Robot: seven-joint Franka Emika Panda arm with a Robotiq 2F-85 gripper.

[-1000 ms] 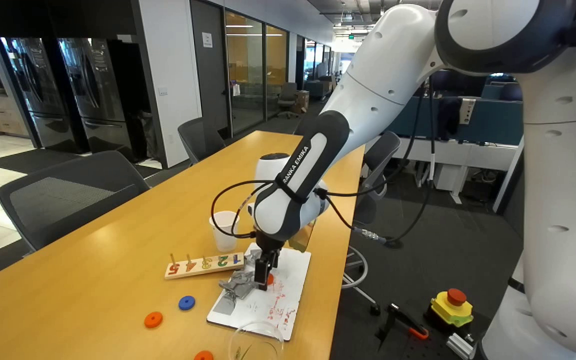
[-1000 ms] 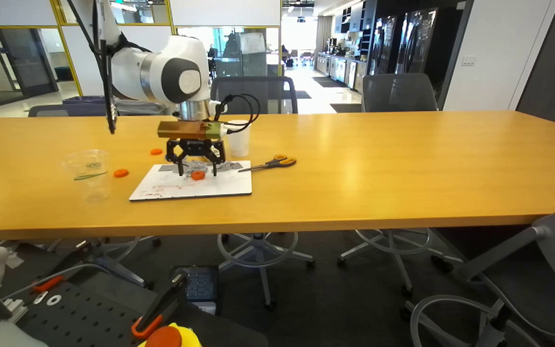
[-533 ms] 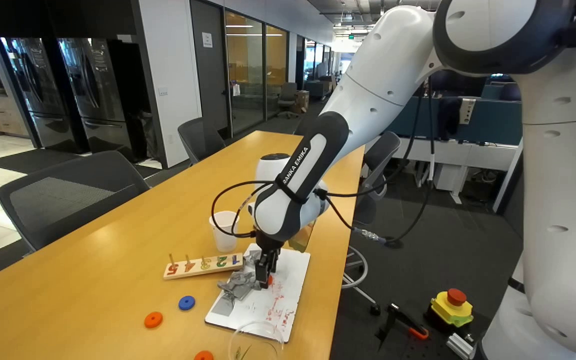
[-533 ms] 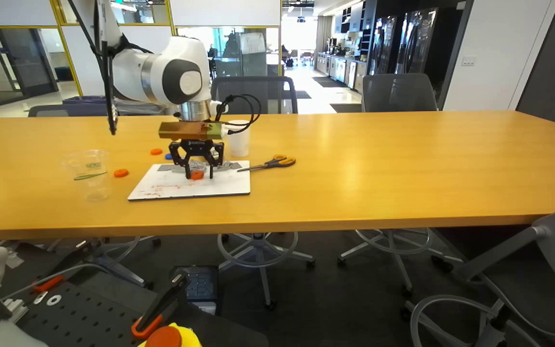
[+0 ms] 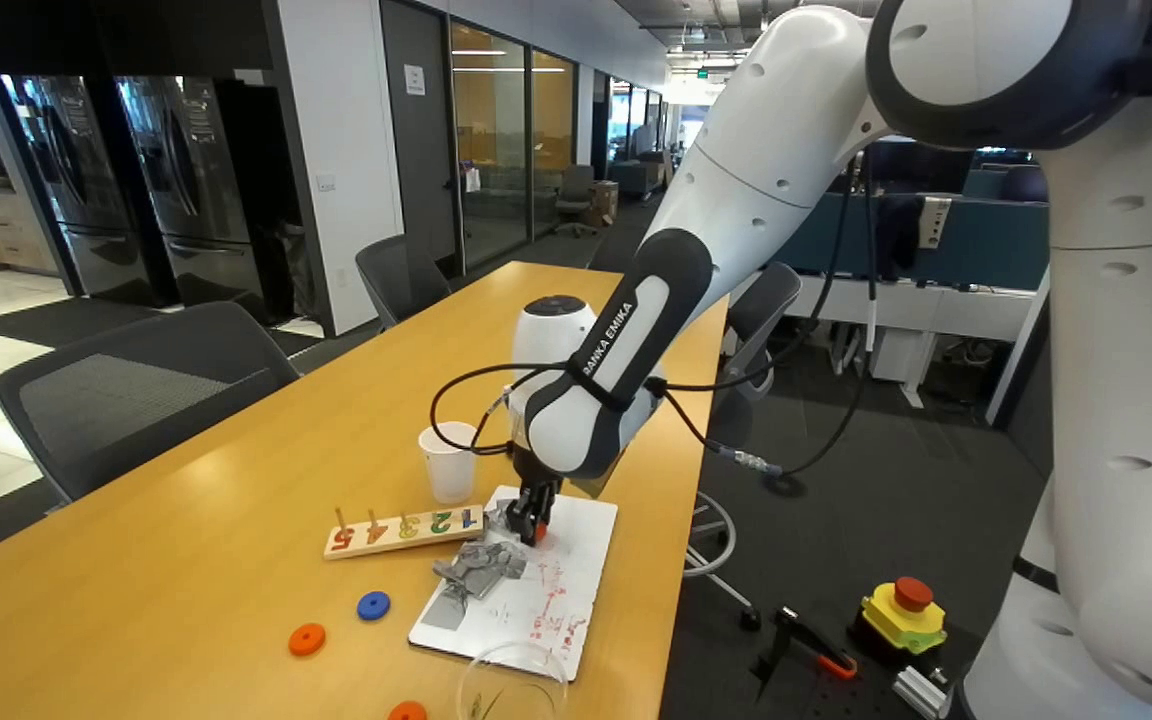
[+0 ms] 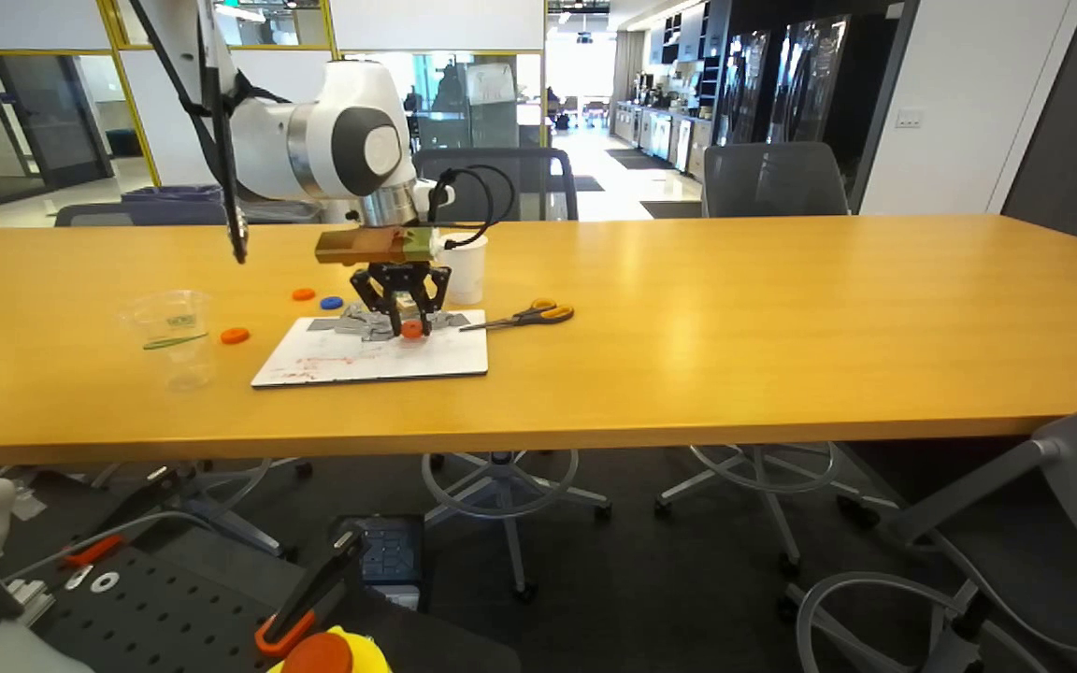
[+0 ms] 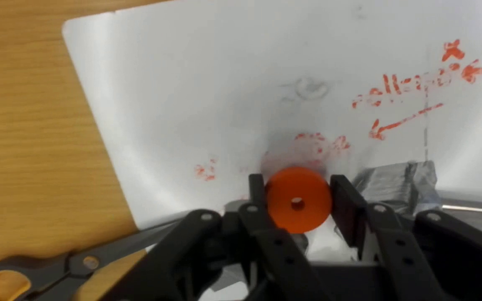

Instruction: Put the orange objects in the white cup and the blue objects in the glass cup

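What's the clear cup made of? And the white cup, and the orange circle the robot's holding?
Clear cup: probably plastic, maybe glass, glossy-looking; it's see-through with bright edges.
White cup: paper or plastic, dull-looking; it's plain white, so I can't tell which.
Orange circle: perhaps painted wood or plastic; smooth, evenly coloured.

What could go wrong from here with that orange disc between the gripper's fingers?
The gripper pinches the orange disc by its sides, so it might slip out. The scissors reach across the edge of the whiteboard near the gripper, so a low move could snag them. The white cup stands nearby and might tip if bumped.
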